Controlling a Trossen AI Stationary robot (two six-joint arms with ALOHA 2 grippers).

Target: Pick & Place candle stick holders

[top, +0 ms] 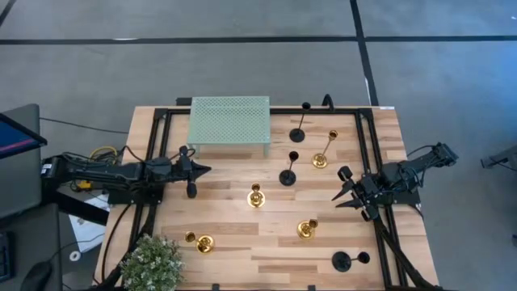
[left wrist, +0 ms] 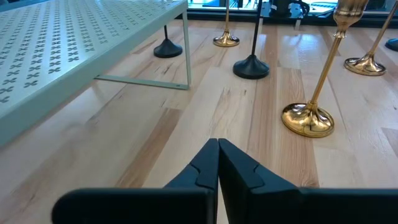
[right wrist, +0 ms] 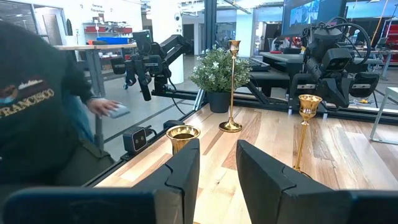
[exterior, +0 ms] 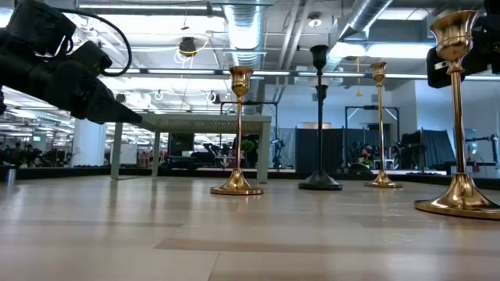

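Wood-plank table (top: 242, 242); pale green perforated metal shelf (top: 229, 120) upper centre. Seven candle stick holders (top: 255, 196) scattered from upper right through centre to lower left and lower right, all upright, stems vertical: shiny gold, matte black, round bases. Left gripper (top: 194, 170) mid-left, fingers together. Right gripper (top: 347, 194) mid-right, fingers apart, empty.

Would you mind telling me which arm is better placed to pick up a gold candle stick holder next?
Probably the right: its open pincer already faces a shiny gold metal candle stick holder close ahead, while the left pincer is shut, farther from any.
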